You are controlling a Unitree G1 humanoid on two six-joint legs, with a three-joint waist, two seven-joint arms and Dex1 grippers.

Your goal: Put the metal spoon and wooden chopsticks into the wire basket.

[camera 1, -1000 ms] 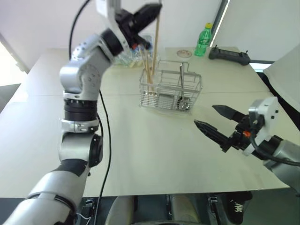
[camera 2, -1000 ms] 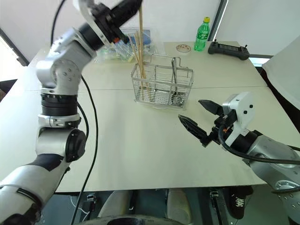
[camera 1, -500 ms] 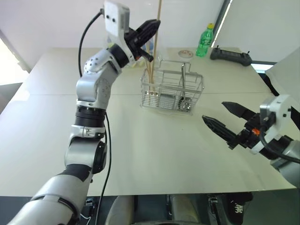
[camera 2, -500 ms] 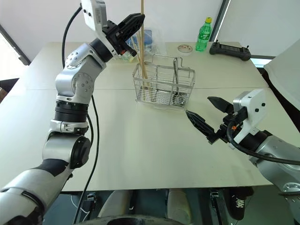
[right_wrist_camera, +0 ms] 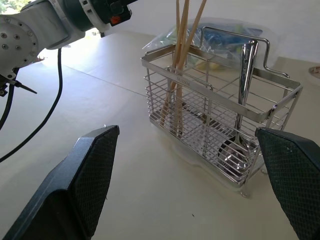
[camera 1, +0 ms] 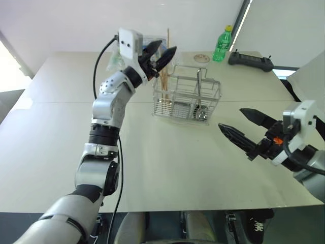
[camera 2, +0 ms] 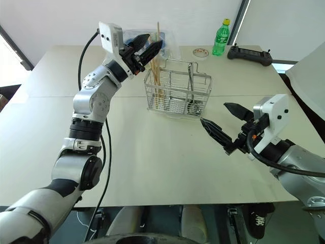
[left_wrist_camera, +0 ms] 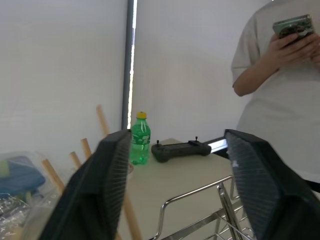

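Note:
The wire basket point(camera 1: 209, 95) stands on the table's far middle. Several wooden chopsticks point(right_wrist_camera: 179, 55) lean upright in its left compartment. The metal spoon point(right_wrist_camera: 244, 80) stands bowl-down in its right compartment. My left gripper point(camera 1: 163, 51) hovers open just above the basket's left end, holding nothing. The chopstick tops point(left_wrist_camera: 102, 119) rise close beside its fingers point(left_wrist_camera: 114, 170) without touching them. My right gripper point(camera 1: 230, 118) stands open and empty over the table to the right of the basket and nearer to me, pointing toward it.
A clear plastic bag point(right_wrist_camera: 227, 31) with blue contents lies behind the basket. A green bottle point(camera 1: 221, 44), a small round lid point(camera 1: 201, 58) and a black controller point(camera 1: 249, 59) sit at the far right. A person point(left_wrist_camera: 280, 85) holding a phone stands beyond the table.
My left gripper has come down toward the basket and opened. The chopstick it held high now stands in the basket with the others. The right arm has kept still.

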